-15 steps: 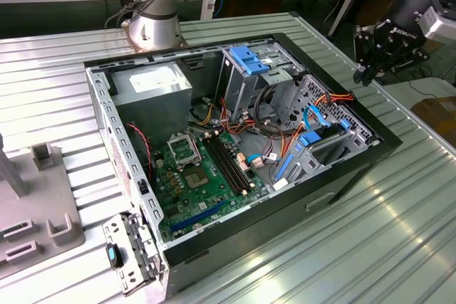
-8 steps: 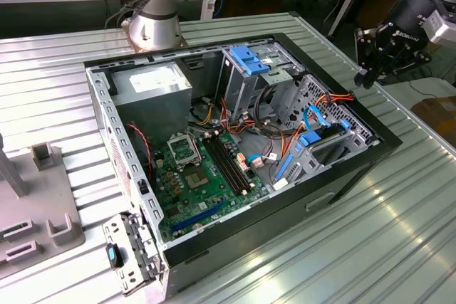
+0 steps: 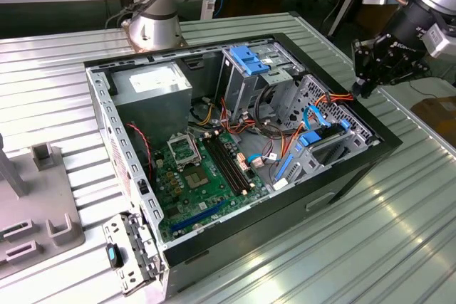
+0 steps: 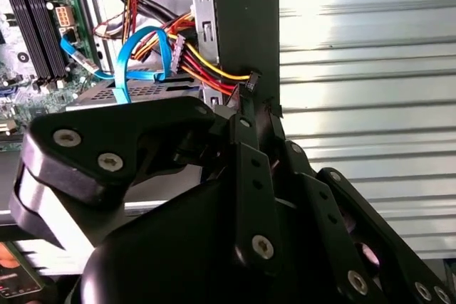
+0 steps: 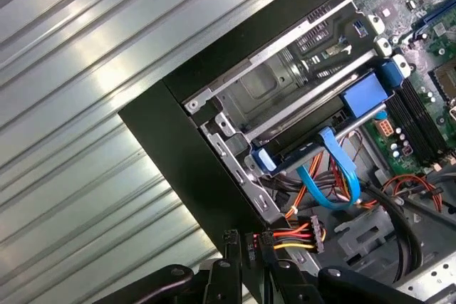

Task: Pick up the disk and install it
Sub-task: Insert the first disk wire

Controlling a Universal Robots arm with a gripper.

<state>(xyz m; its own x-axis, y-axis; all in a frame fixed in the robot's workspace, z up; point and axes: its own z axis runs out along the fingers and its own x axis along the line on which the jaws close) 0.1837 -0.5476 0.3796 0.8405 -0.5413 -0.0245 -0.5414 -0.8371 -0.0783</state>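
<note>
hand (image 3: 361, 89) above case edge, disk (image 3: 329, 138) seated in drive cage nearby

Ext view high, angled on open case (image 3: 214, 247); both wrist views close, sharing drive-bay corner.

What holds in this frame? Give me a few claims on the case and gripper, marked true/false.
1. The open computer case lies on a ribbed metal table. True.
2. The gripper hangs over the middle of the motherboard. False: it is at the case's wall on the exterior view's right, by a black connector with red, yellow and orange wires.
3. A light-blue flat cable loops up inside the case near that connector. True.
4. The grey power-supply box lies outside the case on the table. False: it sits inside the case, in the corner nearest the arm's base.
</note>
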